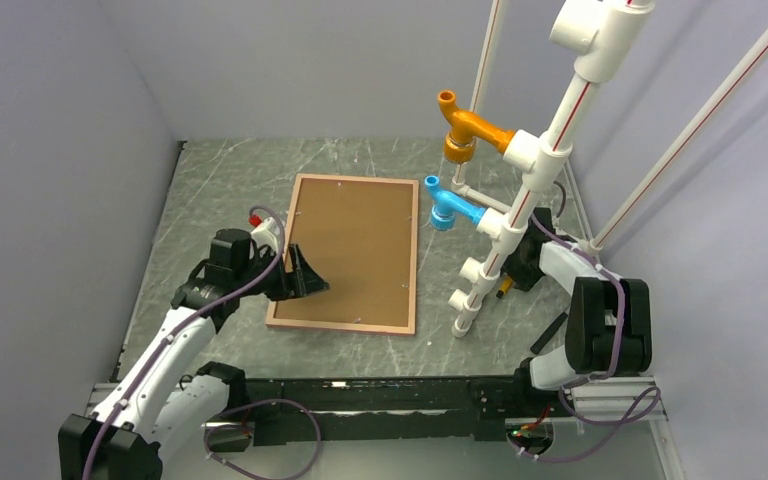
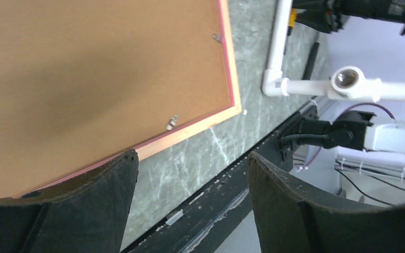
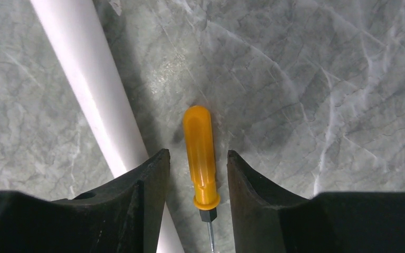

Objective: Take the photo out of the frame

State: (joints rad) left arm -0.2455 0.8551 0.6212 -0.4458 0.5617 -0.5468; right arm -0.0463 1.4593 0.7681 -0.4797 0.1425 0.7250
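Frame (image 1: pixel 340 325) lies back-up mid-tabletop (image 1: pixel 220 190) with the brown backing board (image 1: pixel 355 250) seated in it; the photo isn't visible from this side. Left claw (image 2: pixel 192 158) is spread wide with nothing in it, over the frame's 8 o'clock side near the front border; whether it touches is unclear. Right claw (image 3: pixel 196 155) is at the frame's 3 o'clock, well apart, partly spread and straddling an orange-handled screwdriver (image 3: pixel 198 132) without pinching it, with a white pipe (image 3: pixel 89 89) just beside.

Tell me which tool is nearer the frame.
Left. The left tool hangs over the near-left part of the frame; the right tool sits off to its right, beyond the pipe stand, over a screwdriver.
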